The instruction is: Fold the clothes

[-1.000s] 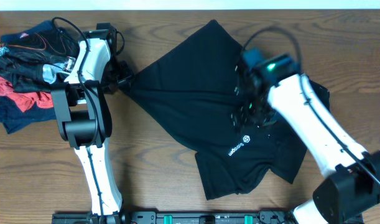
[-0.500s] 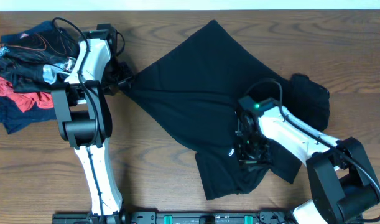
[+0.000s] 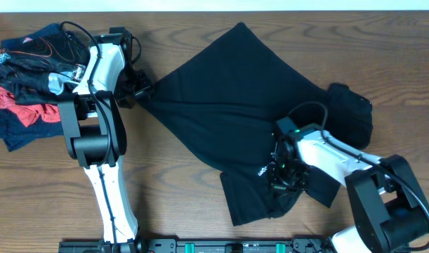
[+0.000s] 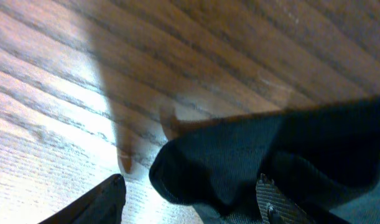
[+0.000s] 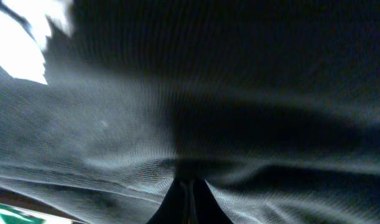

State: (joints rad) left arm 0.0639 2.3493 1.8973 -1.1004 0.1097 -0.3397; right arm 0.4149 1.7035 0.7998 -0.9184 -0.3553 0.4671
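Observation:
A large black T-shirt (image 3: 228, 98) lies spread and creased across the middle of the table, its small white logo (image 3: 262, 171) facing up. My right gripper (image 3: 279, 177) is pressed down on it just right of the logo. In the right wrist view the fingers (image 5: 190, 183) meet, pinching dark cloth (image 5: 208, 81) that puckers around them. My left gripper (image 3: 142, 88) is at the shirt's pointed left corner. In the left wrist view it (image 4: 190, 186) stands open, the rolled shirt corner (image 4: 301, 143) lying between the fingers against the right one.
A pile of other clothes (image 3: 24, 77), black, red and navy, sits at the far left of the table behind the left arm. Bare wooden table (image 3: 172, 190) shows in front of the shirt. The right arm's base (image 3: 386, 211) stands at the lower right.
My right arm has swung down from the shirt's upper middle to beside the logo, and its jaws have shut on the cloth. The left arm has stayed put.

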